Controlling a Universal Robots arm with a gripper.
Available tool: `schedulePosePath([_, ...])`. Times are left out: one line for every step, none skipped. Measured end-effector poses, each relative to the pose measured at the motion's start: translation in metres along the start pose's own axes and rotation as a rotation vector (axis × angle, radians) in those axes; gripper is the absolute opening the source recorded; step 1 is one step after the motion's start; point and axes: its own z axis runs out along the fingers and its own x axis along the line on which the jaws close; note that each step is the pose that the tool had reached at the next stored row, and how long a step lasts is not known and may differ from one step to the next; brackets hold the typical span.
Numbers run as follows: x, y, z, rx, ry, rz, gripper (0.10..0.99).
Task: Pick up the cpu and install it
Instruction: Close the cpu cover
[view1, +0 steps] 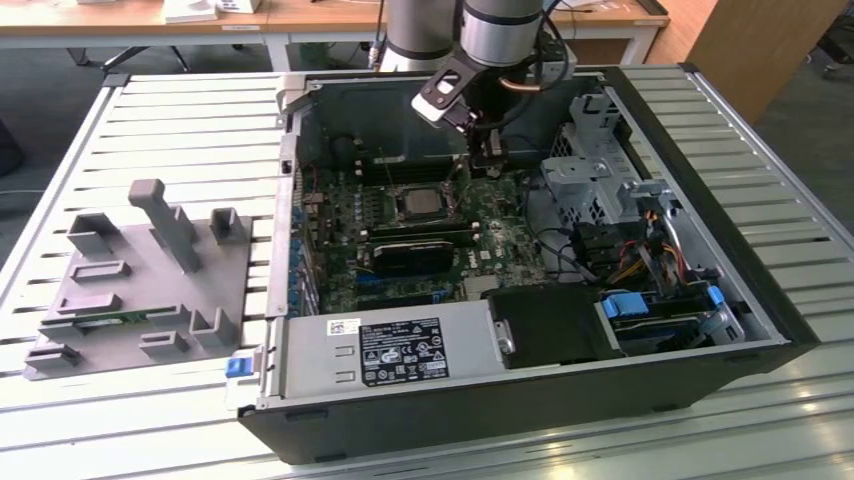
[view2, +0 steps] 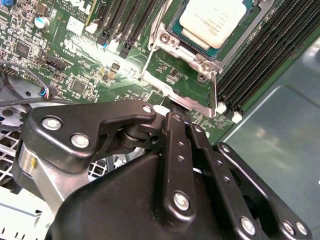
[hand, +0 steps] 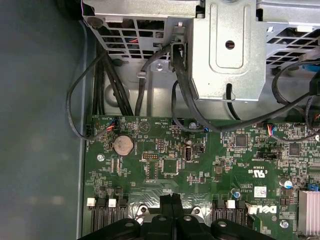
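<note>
with the cpu (view2: 215, 22) seated in its socket (view2: 166, 41) and the hand (hand: 172, 200) pinched together on nothing just beside the socket lever (view2: 215, 92), likely hazard: slipping off that thin lever, scraping motherboard (view2: 75, 65) or memory slots (view2: 260, 55).

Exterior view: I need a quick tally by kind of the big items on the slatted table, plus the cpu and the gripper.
computer case: 1, open on the table
cpu: 1, inside the case
power supply: 1, inside the case
grey parts stand: 1, beside the case on the exterior view's left
gripper: 1, over the case
Total: 5
</note>
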Motion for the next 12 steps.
schedulePosePath([0.0, -0.0001, 0.0, 0.0, 0.0, 0.0, 0.106])
schedulePosePath([0.0, -0.0012, 0.0005, 0.0, 0.0, 0.0, 0.106])
schedulePosePath([0.0, -0.002, 0.0008, 0.0, 0.0, 0.0, 0.106])
schedulePosePath([0.0, -0.002, 0.0007, 0.0, 0.0, 0.0, 0.106])
schedulePosePath([0.0, -0.0021, 0.0008, 0.0, 0.0, 0.0, 0.106])
schedulePosePath([0.0, -0.0023, 0.0008, 0.0, 0.0, 0.0, 0.106])
schedulePosePath([0.0, -0.0024, 0.0008, 0.0, 0.0001, 0.0, 0.106])
schedulePosePath([0.0, -0.0025, 0.0008, 0.0, 0.0001, 0.0, 0.106])
schedulePosePath([0.0, -0.0028, 0.0008, 0.0, 0.0001, 0.0, 0.106])
schedulePosePath([0.0001, -0.0031, 0.0009, 0.0, 0.0002, 0.0, 0.106])
schedulePosePath([0.0001, -0.0034, 0.0009, 0.0, 0.0001, 0.0, 0.106])
schedulePosePath([0.0001, -0.0037, 0.0009, 0.0, 0.0, 0.0, 0.106])
